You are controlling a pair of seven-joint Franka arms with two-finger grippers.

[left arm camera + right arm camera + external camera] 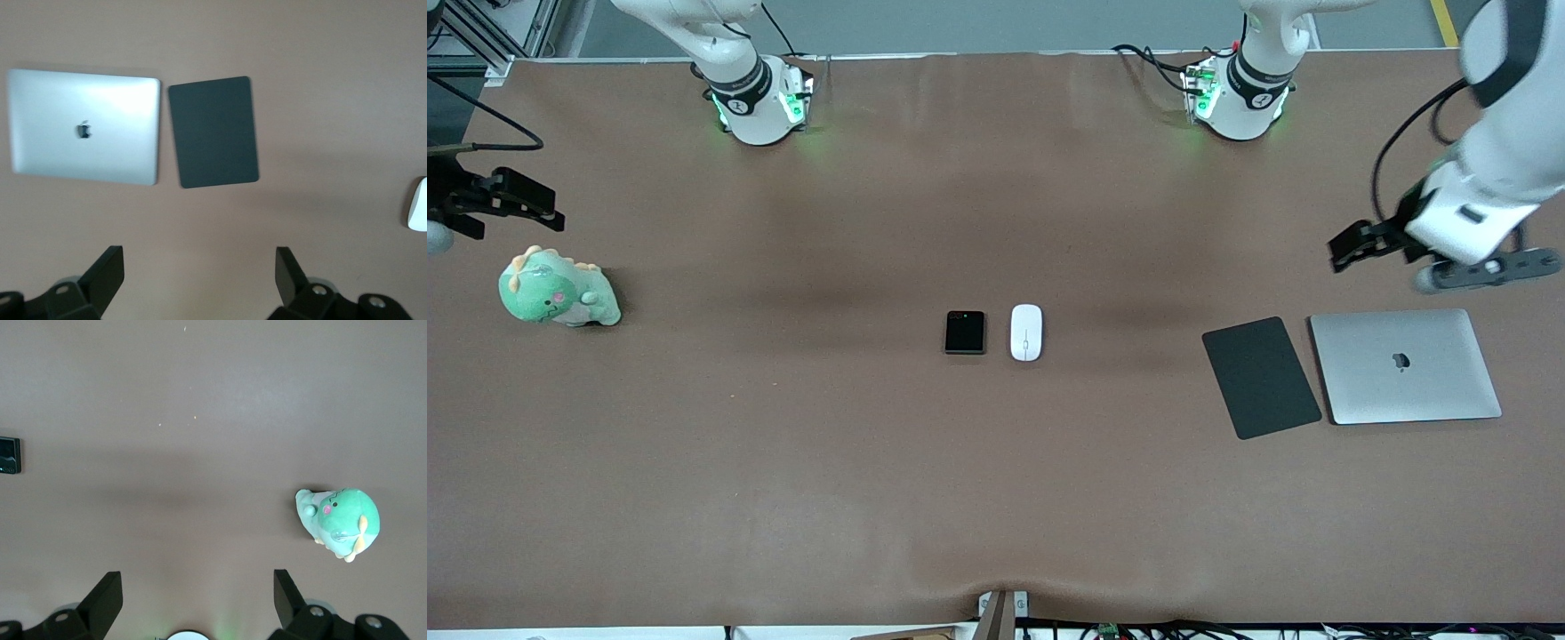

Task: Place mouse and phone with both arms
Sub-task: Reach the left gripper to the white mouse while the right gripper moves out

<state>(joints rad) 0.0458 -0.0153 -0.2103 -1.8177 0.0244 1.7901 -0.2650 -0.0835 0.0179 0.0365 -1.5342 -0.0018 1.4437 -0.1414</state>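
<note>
The white mouse (pixel 1026 332) and the black phone (pixel 965 332) lie side by side at the middle of the brown table, the phone toward the right arm's end. The mouse's edge shows in the left wrist view (pixel 418 204). The phone's edge shows in the right wrist view (pixel 9 455). My left gripper (pixel 1352 244) is open and empty, up over bare table at the left arm's end, near the laptop. My right gripper (pixel 525 203) is open and empty, up over bare table at the right arm's end, near the plush dinosaur.
A dark grey mat (pixel 1260 376) and a closed silver laptop (pixel 1405 365) lie side by side at the left arm's end. A green plush dinosaur (pixel 554 289) sits at the right arm's end. Cables run along the table's near edge.
</note>
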